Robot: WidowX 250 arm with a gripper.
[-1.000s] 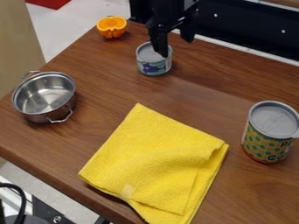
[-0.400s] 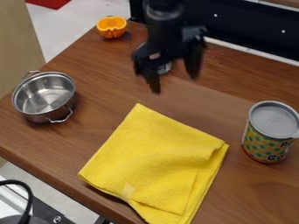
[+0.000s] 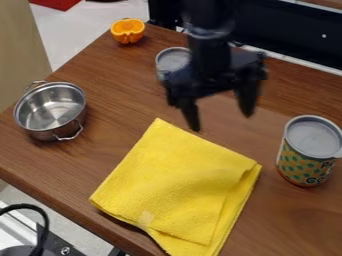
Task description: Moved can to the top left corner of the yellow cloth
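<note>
The black gripper (image 3: 222, 121) hangs open over the table, just above and beyond the upper edge of the yellow cloth, with nothing between its fingers. A small can (image 3: 173, 58) stands upright behind it at the top centre, its lower right part hidden by the gripper. The yellow cloth (image 3: 180, 185) lies folded at the lower centre. A taller can (image 3: 308, 152) with a green and yellow patterned label stands upright to the right of the cloth, apart from it.
A steel pot (image 3: 52, 111) with two handles sits at the left side of the wooden table (image 3: 113, 145). An orange half (image 3: 127, 31) lies near the far left edge. A black cable (image 3: 41, 220) curves at the lower left, off the table.
The gripper has moved from over the small can towards the camera and to the right, and its fingers now show spread apart. The small can, taller can, cloth and pot have stayed put.
</note>
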